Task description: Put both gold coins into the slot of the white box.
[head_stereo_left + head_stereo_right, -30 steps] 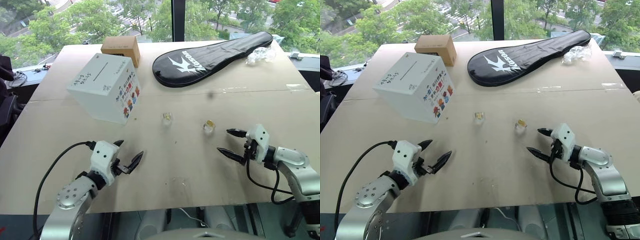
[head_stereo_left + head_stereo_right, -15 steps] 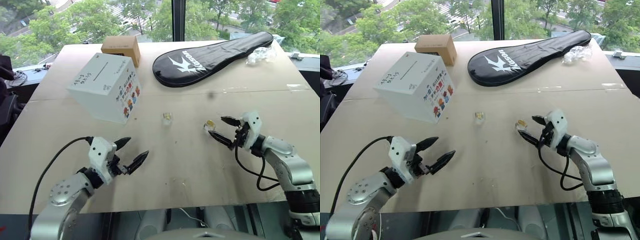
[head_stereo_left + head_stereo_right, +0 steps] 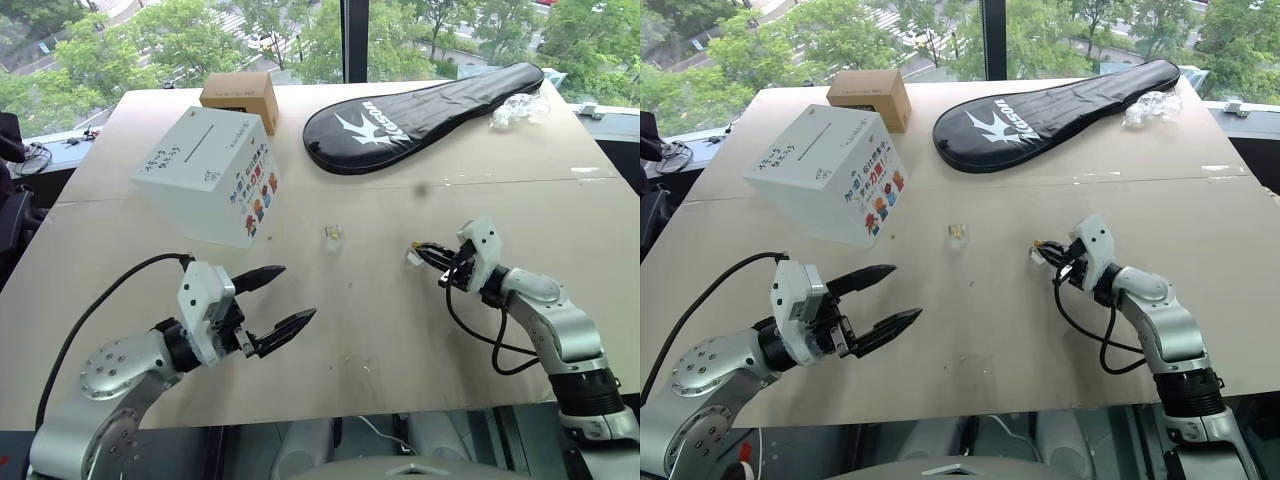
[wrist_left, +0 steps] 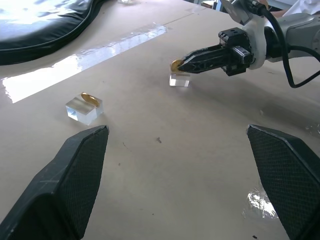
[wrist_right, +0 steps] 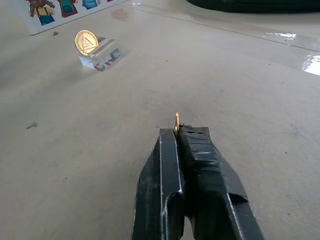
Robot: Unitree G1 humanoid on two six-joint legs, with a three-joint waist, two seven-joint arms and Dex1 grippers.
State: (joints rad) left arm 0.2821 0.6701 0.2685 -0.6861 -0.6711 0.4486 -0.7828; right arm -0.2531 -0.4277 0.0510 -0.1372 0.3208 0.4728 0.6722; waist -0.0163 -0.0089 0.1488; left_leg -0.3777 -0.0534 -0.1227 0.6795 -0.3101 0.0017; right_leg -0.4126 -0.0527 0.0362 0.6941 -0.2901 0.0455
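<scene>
One small shiny gold coin (image 5: 176, 123) is clamped edgewise in the right gripper (image 5: 178, 131), right of the large white stickered box (image 3: 210, 175), while the left gripper's (image 3: 282, 303) jaws are held apart.

Two gold coins: one (image 5: 176, 123) pinched edge-on, one (image 5: 86, 42) standing on a clear block. Two clear plastic blocks (image 4: 84, 108) (image 4: 179, 80). One white box (image 3: 208, 175) with one slot (image 3: 203, 140). One brown carton (image 3: 239, 96). One black racket cover (image 3: 425, 103). One crumpled clear wrapper (image 3: 519, 110). One desk (image 3: 380, 330).
</scene>
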